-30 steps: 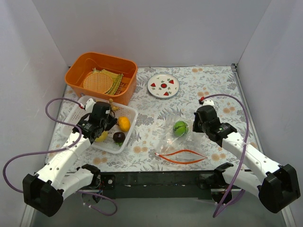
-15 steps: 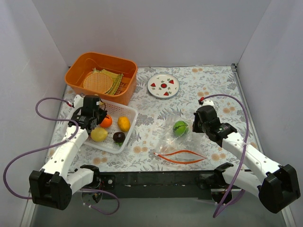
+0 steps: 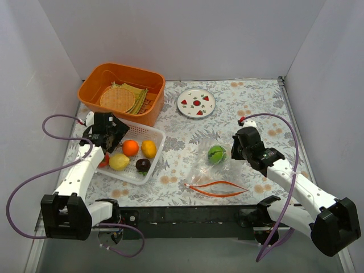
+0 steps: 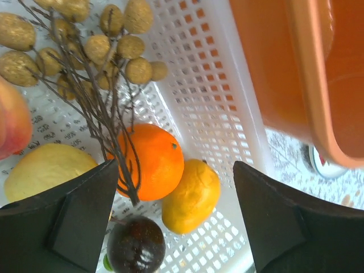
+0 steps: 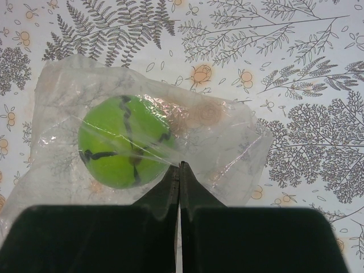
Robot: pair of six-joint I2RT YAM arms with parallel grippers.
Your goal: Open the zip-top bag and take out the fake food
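The zip-top bag lies open on the flowered cloth, its red-orange zip strip toward the near edge. A green ball of fake food sits inside it, seen through the film. My right gripper is shut on a pinch of the bag's film right beside the ball. My left gripper hangs open over the white mesh basket, holding nothing. Below it lie an orange, a yellow lemon, a dark plum and a twig of tan nut bits.
An orange tub with a woven mat stands just behind the basket, its wall close to my left fingers. A white plate with painted fruit sits at the back middle. Grey walls close in both sides.
My left gripper has opened and drawn back to the left; the twig of nut bits now lies in the basket. The right gripper and the bag have not moved.
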